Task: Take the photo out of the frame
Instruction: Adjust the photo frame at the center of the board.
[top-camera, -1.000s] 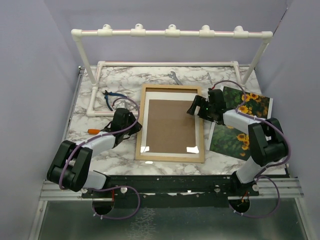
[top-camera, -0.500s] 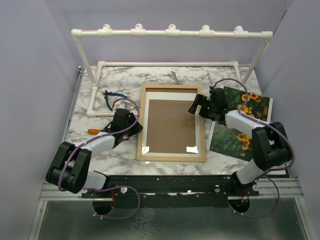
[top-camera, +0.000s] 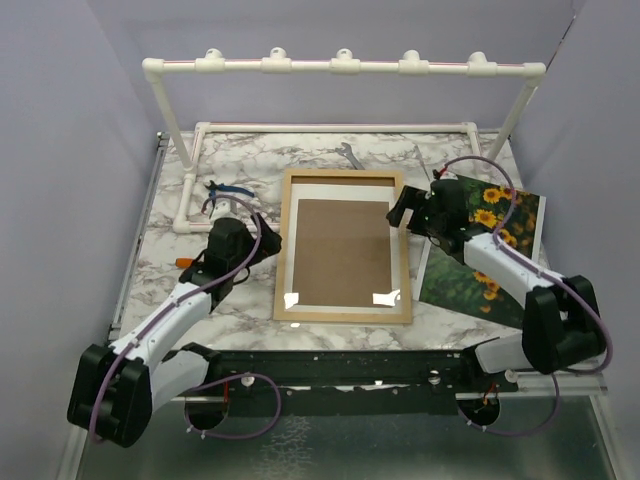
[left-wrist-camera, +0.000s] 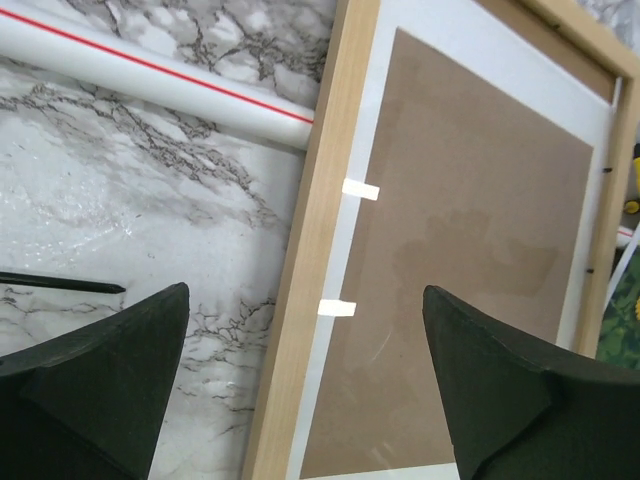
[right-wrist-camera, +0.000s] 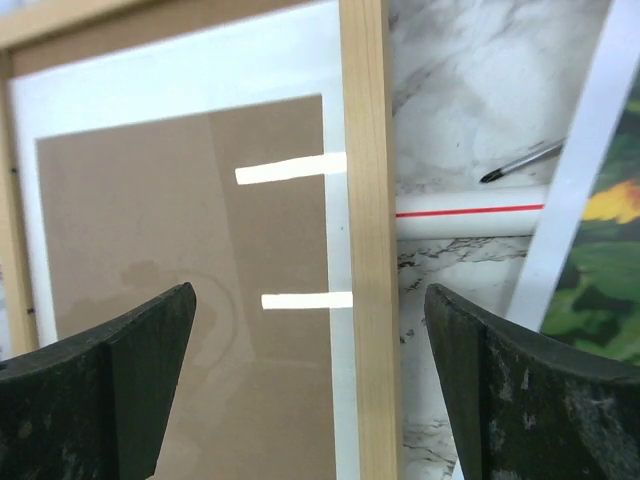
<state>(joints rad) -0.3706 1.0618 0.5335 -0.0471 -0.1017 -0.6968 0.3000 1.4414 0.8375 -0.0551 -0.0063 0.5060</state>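
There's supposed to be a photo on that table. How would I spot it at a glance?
Start at the marbled table and find the big light-wood frame lying flat in its middle. Just right of it, partly hidden by the right arm, lies the photo. It alone is colourful: yellow sunflowers on dark green, while the frame shows plain brown board.

No legible text, label or number on the frame (top-camera: 343, 245) or photo (top-camera: 515, 212)

My white marble-patterned tabletop (top-camera: 250, 160) sat boxed in by plain pale lavender walls (top-camera: 70, 120) on three sides, with a white PVC pipe rack (top-camera: 340, 66) at its far edge and dull metal sheeting (top-camera: 330, 445) below its near edge.
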